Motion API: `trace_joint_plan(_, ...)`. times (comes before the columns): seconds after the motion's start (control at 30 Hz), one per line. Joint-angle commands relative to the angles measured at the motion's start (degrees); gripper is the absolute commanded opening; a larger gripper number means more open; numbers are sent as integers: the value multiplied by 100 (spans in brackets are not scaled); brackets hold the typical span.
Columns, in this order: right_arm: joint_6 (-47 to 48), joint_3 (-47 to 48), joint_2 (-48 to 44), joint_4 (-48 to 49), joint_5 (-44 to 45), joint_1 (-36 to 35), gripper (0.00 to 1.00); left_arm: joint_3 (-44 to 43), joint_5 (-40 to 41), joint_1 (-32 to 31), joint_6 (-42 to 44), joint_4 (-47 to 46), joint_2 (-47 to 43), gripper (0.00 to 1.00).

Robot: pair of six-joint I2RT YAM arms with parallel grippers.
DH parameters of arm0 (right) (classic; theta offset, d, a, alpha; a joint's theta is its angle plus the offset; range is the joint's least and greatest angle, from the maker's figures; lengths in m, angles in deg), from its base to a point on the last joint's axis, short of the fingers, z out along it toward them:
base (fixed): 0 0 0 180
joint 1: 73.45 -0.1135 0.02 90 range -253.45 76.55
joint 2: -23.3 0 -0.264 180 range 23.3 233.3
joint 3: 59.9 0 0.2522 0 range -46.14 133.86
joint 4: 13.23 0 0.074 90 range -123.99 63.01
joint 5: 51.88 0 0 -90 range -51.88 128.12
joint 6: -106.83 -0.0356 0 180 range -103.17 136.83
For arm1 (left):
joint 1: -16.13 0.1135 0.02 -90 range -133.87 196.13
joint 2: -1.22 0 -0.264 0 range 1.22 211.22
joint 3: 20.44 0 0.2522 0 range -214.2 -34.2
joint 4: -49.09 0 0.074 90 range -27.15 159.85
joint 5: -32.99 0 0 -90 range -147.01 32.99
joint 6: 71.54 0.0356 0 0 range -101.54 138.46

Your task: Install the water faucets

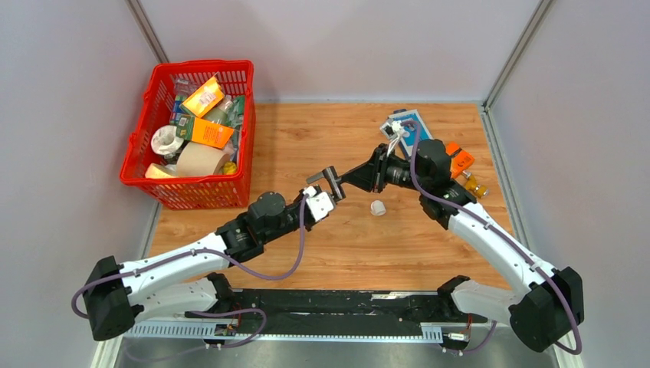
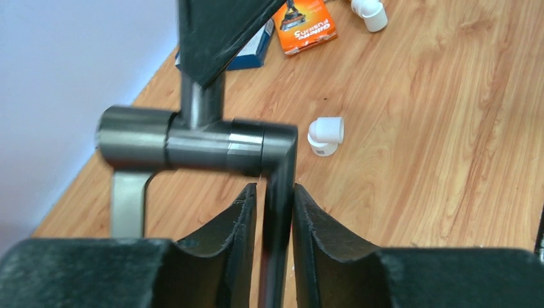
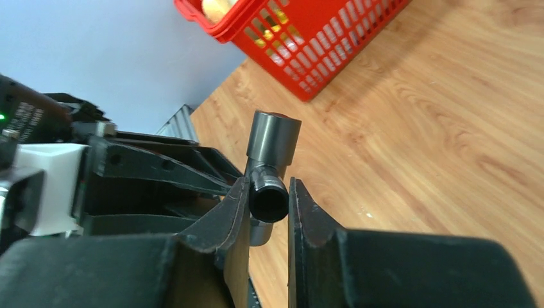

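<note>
Right gripper (image 3: 268, 186) is clamped hard on the faucet (image 2: 199, 138), pads pinching the open end of the short stub. Left gripper (image 2: 276, 189) straddles the thin rod with the jaws narrow. There's a sliver of light on one side, so I can't tell if it's pinching or just cradling.

Faucet is mid-air between the two arms, over the middle of the table (image 1: 368, 253), touching nothing but the fingers as far as I can see.

Elbow (image 2: 325, 135) lies loose on the wood near the faucet, apart from it, with no gripper on it. Another white fitting (image 2: 371, 13) sits further back, beside an orange box (image 2: 306, 25) and a blue box (image 2: 253, 54) (neither box looks like part of the job). Red basket (image 1: 198, 65) of odds and ends is at far left, well apart.

Progress, my read: early.
- Done: faucet is off the table and secured by at least one arm.
- Not done: nothing is mated, the elbow is separate and no joint shows anywhere.
- Left: free one arm, fetch the elbow, line its socket up with a faucet end, seat it.

Can't tell from these views which end takes the elbow.
</note>
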Motion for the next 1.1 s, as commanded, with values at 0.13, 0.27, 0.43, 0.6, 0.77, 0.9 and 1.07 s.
trace_joint_plan(0.13, 946, 593, -158, 5, -154, 497, 0, 37, -955, 692, -1089, -188, -983, 38)
trace_joint_plan(0.27, 1227, 733, -79, -13, -760, 708, 0, -60, -1452, 1264, -1889, -170, -1080, 40)
trace_joint_plan(0.43, 1667, 926, 8, -39, -1270, 752, 0, -147, -1686, 1721, -2198, -443, -1361, 75)
trace_joint_plan(0.6, 1939, 1155, 193, -83, -1824, 744, 0, -1016, -2900, 2363, -1804, 356, -1081, 89)
trace_joint_plan(0.77, 2361, 1226, 246, -101, -2264, 691, 0, -1729, -4085, 2881, -1222, 1129, -721, 97)
trace_joint_plan(0.9, 2642, 1305, 299, -101, -2571, 621, 0, -2169, -5404, 3128, -1170, 1218, -185, 96)
trace_joint_plan(1.07, 3038, 1401, 308, -101, -2914, 436, 0, -2152, -6497, 3120, -1352, 702, 413, 94)
